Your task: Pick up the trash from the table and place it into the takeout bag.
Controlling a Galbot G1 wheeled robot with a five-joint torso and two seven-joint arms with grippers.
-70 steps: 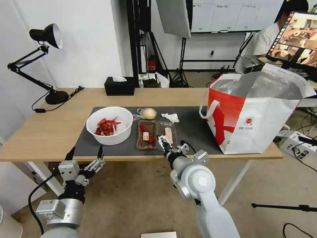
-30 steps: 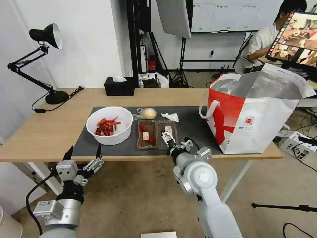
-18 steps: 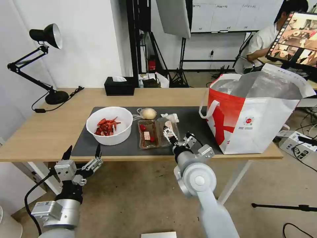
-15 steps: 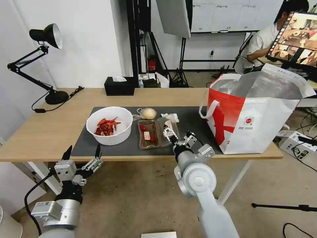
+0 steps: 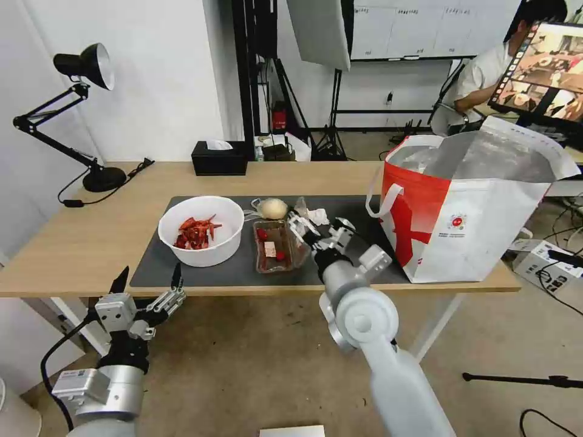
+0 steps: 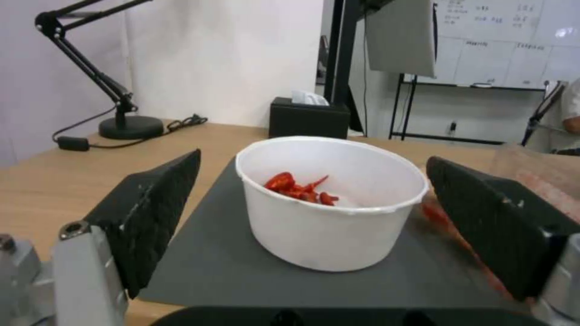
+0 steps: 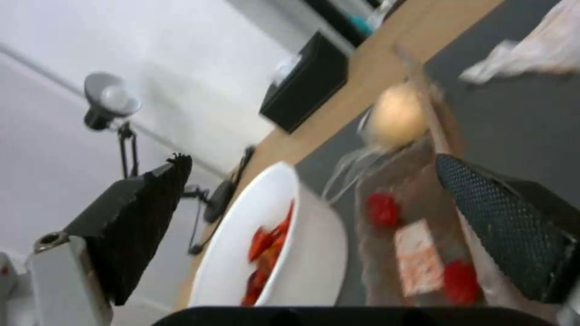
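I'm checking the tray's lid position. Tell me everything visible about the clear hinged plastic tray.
The clear hinged plastic tray lies on the dark-grey mat, between the white round bowl and the right hand. Its base holds red scraps and a pale piece. The lid half stands tilted up beside the right hand; contact is unclear.

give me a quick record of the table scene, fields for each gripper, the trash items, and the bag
left gripper: open, raised in front of the table edge, facing the white bowl
right gripper: open, at the tilted lid of the clear tray
bun: on the mat, beyond the tray
tissue: beside the bun
takeout bag: upright, open, on the table's right end
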